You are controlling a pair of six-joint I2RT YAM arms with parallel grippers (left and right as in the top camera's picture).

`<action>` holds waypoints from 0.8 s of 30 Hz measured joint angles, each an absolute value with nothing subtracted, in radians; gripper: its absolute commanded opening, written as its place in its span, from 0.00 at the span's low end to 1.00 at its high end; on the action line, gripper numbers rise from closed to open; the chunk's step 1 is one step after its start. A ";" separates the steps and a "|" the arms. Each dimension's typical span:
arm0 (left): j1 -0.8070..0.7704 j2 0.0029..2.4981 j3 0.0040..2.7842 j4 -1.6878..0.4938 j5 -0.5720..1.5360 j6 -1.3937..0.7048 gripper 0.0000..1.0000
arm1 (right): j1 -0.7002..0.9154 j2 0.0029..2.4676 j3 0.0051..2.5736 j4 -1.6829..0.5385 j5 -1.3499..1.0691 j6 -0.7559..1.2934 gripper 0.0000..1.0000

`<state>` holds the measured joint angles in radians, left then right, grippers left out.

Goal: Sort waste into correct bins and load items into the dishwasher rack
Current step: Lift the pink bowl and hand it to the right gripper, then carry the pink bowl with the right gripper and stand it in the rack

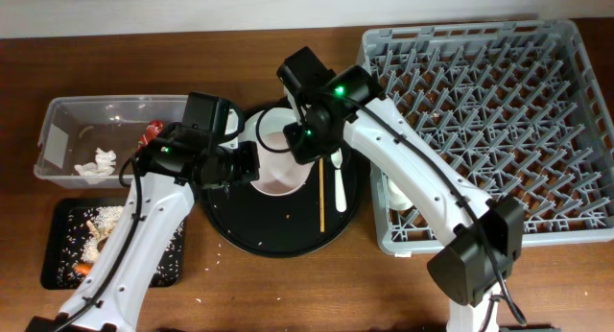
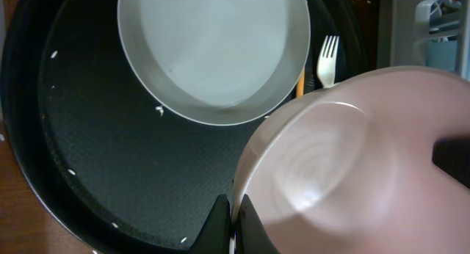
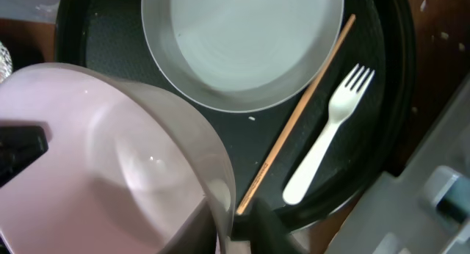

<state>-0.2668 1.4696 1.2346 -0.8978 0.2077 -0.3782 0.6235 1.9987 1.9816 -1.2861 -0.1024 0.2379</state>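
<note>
Two grippers meet on the small white bowl (image 2: 345, 158), held tilted above the round black tray (image 2: 110, 158), its rim close to the edge of the pale plate (image 2: 213, 48) lying flat there. Bare tray floor lies open toward the left arm, while the wooden stick (image 3: 297, 114) and white fork (image 3: 327, 136) fill the strip between plate and tray rim, with the grey dishwasher rack (image 1: 499, 102) just beside. The left gripper (image 2: 235, 213) has its jaws pressed onto the bowl's rim, and the right gripper (image 3: 235, 228) pinches the wall from the opposite side.
</note>
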 measured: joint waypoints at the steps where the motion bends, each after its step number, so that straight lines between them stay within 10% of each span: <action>1: -0.267 1.470 1.235 -0.898 0.210 -0.378 0.06 | 0.624 2.000 1.977 -1.285 -0.097 0.238 0.04; 3: -0.267 1.470 1.236 -0.898 0.212 -0.380 0.59 | 0.624 2.001 1.976 -1.284 -0.094 0.237 0.04; 12: -0.102 1.316 1.275 -0.939 0.213 -0.359 0.99 | 0.553 2.001 1.976 -1.243 -0.012 0.234 0.04; 24: -0.069 1.234 1.277 -0.947 0.214 -0.360 0.99 | -0.033 2.005 2.099 -0.801 0.630 -0.264 0.04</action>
<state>-0.0689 1.2339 1.2766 -0.9474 0.2138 -0.3595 -0.0330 2.0048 2.0991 -0.8013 0.6296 -0.2638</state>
